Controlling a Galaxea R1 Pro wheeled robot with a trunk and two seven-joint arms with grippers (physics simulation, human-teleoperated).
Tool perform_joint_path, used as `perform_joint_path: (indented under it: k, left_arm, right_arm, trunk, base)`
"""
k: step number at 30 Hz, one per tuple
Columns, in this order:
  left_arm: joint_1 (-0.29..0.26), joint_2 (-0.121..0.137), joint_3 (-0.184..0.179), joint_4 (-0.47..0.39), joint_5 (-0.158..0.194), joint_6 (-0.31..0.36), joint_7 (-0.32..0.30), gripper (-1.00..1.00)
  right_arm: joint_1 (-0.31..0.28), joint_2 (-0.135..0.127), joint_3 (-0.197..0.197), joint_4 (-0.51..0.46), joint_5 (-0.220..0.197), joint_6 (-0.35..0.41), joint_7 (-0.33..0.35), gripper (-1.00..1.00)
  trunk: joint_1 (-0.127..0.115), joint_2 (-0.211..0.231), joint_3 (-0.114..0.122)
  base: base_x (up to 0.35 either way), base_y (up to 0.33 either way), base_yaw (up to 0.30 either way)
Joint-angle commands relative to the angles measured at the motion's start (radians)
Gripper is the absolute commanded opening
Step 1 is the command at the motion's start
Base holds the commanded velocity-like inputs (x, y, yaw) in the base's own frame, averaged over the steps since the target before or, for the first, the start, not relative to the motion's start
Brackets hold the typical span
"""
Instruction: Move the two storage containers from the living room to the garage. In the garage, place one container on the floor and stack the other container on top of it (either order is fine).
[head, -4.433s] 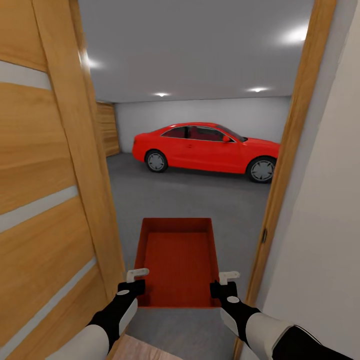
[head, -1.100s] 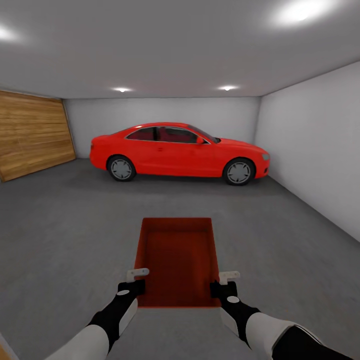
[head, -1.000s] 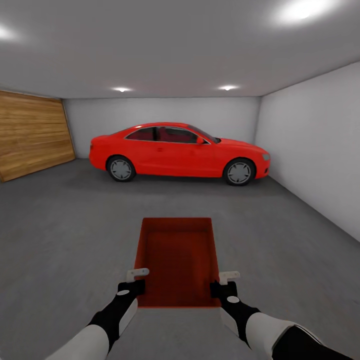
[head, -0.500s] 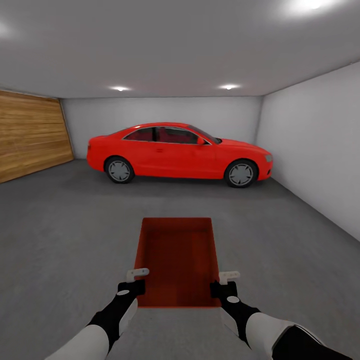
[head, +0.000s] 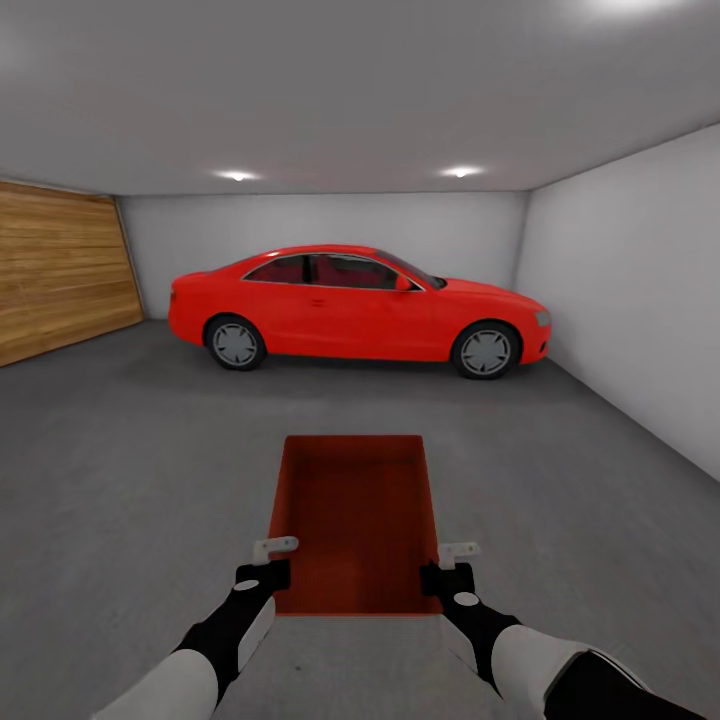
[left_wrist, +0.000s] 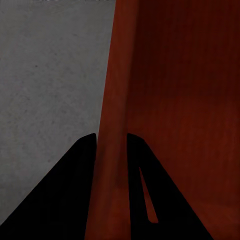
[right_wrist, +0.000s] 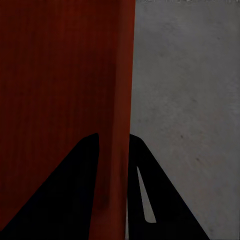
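Garage floor (head: 130, 470) ahead, red car (head: 355, 305) far. Left hand (head: 272, 560) and right hand (head: 450, 562) each clamp a side wall of the bin (head: 352, 515), carried level for set-down.

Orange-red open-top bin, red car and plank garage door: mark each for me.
Orange-red open-top bin (head: 352, 520), head view, on its inner bottom.
Red car (head: 350, 312), head view, on the side door panel.
Plank garage door (head: 55, 270), head view, on its middle planks.
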Motion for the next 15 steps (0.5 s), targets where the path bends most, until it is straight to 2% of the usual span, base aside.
perform_joint_path:
  k: [1,15]
  left_arm:
    - [0.000,0.026,0.065,-0.002,0.017,0.006,0.010,-1.00]
    - [0.000,0.026,0.065,-0.002,0.017,0.006,0.010,-1.00]
  right_arm:
    - [-0.001,-0.020,-0.074,-0.004,0.011,0.001,-0.001,-1.00]
    - [-0.001,-0.020,-0.074,-0.004,0.011,0.001,-0.001,-1.00]
  trunk:
    - [0.001,-0.001,-0.002]
    - [0.001,-0.001,-0.002]
  base:
    - [0.317,0.000,0.000]
    - [0.319,0.000,0.000]
